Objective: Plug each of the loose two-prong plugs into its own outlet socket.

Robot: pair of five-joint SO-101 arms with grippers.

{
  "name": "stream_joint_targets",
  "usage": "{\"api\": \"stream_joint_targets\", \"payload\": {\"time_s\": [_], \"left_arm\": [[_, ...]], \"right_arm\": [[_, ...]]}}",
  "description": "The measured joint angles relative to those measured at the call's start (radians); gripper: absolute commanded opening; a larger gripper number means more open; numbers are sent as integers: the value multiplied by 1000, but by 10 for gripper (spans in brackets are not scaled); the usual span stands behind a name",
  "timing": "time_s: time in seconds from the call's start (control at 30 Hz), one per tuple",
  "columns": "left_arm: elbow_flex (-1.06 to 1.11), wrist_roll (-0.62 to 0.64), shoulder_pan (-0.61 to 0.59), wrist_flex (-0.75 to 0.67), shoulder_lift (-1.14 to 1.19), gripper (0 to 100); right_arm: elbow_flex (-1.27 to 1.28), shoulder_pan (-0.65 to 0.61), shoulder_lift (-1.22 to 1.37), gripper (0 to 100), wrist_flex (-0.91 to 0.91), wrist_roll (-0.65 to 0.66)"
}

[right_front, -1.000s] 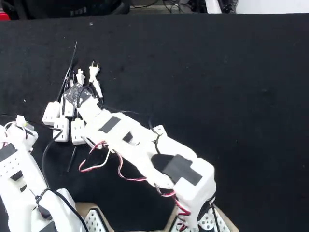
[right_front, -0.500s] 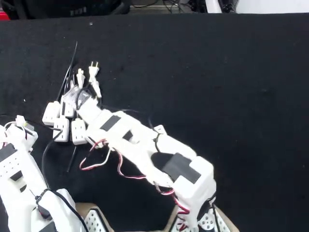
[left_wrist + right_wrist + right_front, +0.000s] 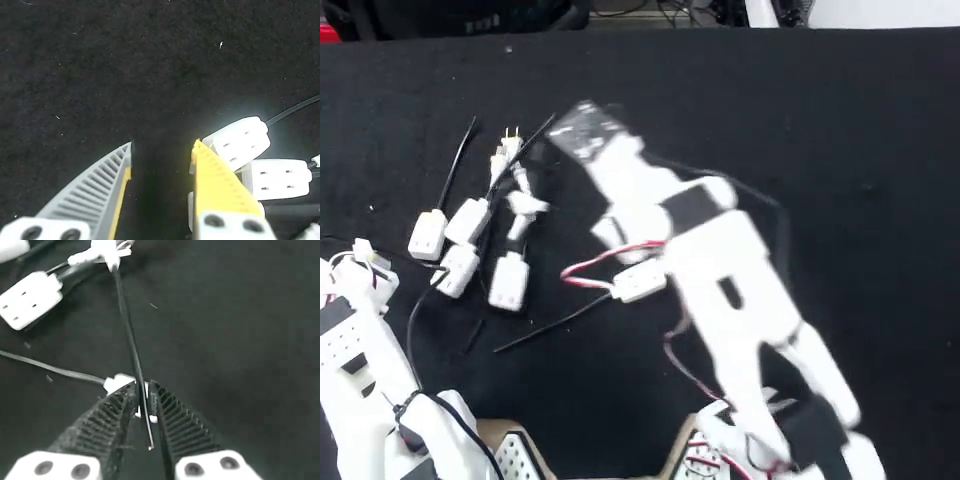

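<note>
Several white outlet sockets (image 3: 508, 281) lie scattered at the table's left, two of them beside my left gripper (image 3: 161, 145), which is open just above the black cloth. The nearest socket (image 3: 240, 142) lies by its yellow finger. White two-prong plugs (image 3: 507, 148) lie just beyond the sockets. My right gripper (image 3: 582, 125) hangs to the right of the plugs, shut on a thin black cord (image 3: 131, 345). That cord runs from between the fingers to a white plug (image 3: 107, 249). Another small white socket (image 3: 119, 382) lies under the right gripper (image 3: 142, 385).
Black cloth covers the whole table (image 3: 840, 150), with open room on its right half and far side. A loose black cord (image 3: 545, 322) trails near the front. The left arm's white body (image 3: 350, 330) stands at the front left corner.
My right arm has swung away from the socket cluster, toward the back and right, pulling the black cord with it. Sockets and plugs have shifted and spread apart. The left arm has stayed still.
</note>
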Motion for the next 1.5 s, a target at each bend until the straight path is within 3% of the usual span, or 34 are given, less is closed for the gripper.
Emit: {"api": "stream_joint_targets", "payload": {"time_s": [0.2,0.37,0.63,0.7,0.83,0.97,1.03,1.13,1.33,1.5], "left_arm": [[0,0,0,0,0,198],[0,0,12,0,0,198],[0,-49,180,0,0,202],[0,-107,244,8,0,203],[-31,-264,402,117,0,204],[-89,-391,612,241,0,240],[-109,-434,710,265,3,295],[-133,-456,812,275,61,295],[-249,-459,862,207,367,280],[-454,-480,787,206,621,266]], "right_arm": [[129,213,-173,10,92,149],[310,451,-259,10,-15,292],[390,859,-311,16,-57,491],[390,919,-313,76,-37,503],[390,934,-318,230,81,534],[390,934,-322,218,152,566],[390,934,-322,216,160,575],[390,934,-322,216,161,595],[405,934,-322,216,169,603],[417,934,-322,216,169,603]]}}
